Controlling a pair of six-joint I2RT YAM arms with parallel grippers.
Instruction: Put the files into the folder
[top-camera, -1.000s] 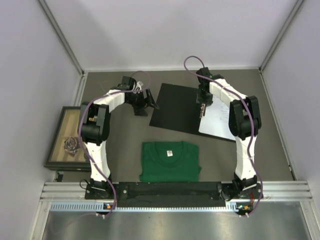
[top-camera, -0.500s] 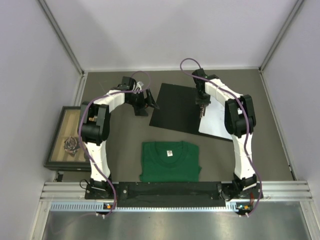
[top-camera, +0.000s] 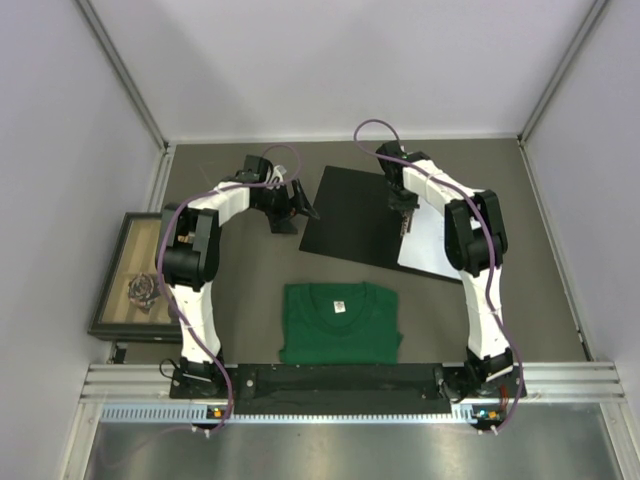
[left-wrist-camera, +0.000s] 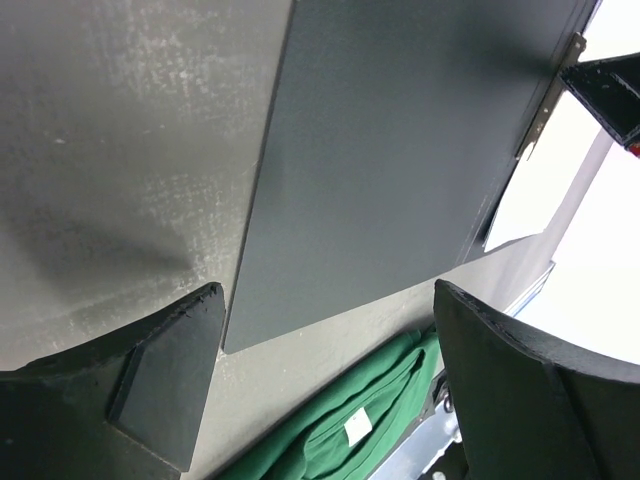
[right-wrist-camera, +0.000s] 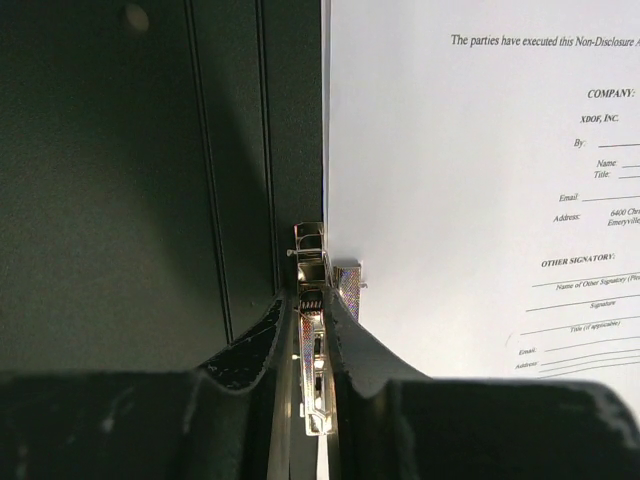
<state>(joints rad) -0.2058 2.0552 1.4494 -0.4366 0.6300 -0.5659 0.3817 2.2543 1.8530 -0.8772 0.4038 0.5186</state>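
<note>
Two fingers of the right gripper (right-wrist-camera: 310, 310) are clamping the folder (right-wrist-camera: 130, 180) clip (right-wrist-camera: 310, 245) beside the files (right-wrist-camera: 480, 180); squeezing it squarely is looking key. The left gripper (left-wrist-camera: 328, 290) is hanging open, holding nothing.

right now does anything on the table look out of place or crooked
The open folder lies skewed on the table, the files on its right half, the right gripper pinching its clip. A folded green t-shirt and a picture box sit nearby, unrelated to filing. Nothing spilled or damaged.

thin silver metal clip (right-wrist-camera: 310, 248) partly hidden between the right gripper (right-wrist-camera: 310, 306) fingers; white printed paper sheets (right-wrist-camera: 470, 150) cut off by the right edge.
</note>
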